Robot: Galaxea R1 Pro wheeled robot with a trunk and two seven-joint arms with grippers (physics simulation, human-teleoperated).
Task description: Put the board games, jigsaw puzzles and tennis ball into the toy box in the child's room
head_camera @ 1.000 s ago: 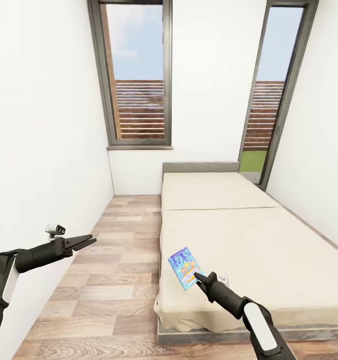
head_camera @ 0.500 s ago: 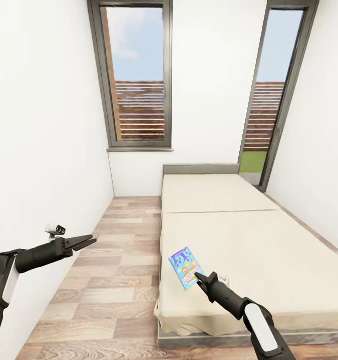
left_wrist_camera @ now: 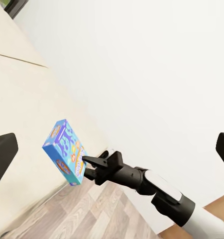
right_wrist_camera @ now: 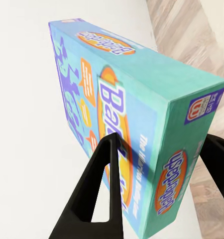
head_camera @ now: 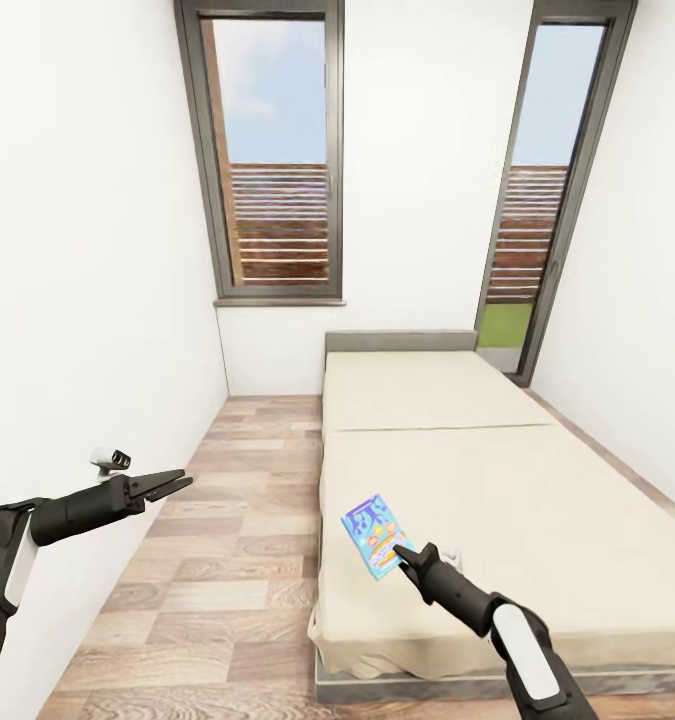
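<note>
- Since a second ago the right gripper (head_camera: 401,551) and the flat blue printed board-game box (head_camera: 375,535) it carries have shifted a little toward the middle of the bed and slightly farther from the camera, and the whole head view has tipped a little, showing less of the bed's foot; the left arm sits where it was.
- The right gripper is clamped on the blue box (right_wrist_camera: 142,134): in the right wrist view one black finger (right_wrist_camera: 104,189) lies across the printed face and the other sits against the opposite side, at a lower corner of the box.
- The box is held clear of the bed, standing nearly upright and tilted, over the near left part of the mattress; the left wrist view shows it (left_wrist_camera: 65,152) pinched at its lower edge by the right gripper (left_wrist_camera: 87,167).
- The left gripper (head_camera: 180,483) hangs over the floor near the left wall, holding nothing, its fingers spread wide open.
- The long beige bed (head_camera: 497,500) with a grey headboard lies along the right side of the room.
- The wood-plank floor (head_camera: 227,520) runs between the bed and the white left wall.
- Two tall grey-framed windows (head_camera: 275,150) stand in the far wall.
</note>
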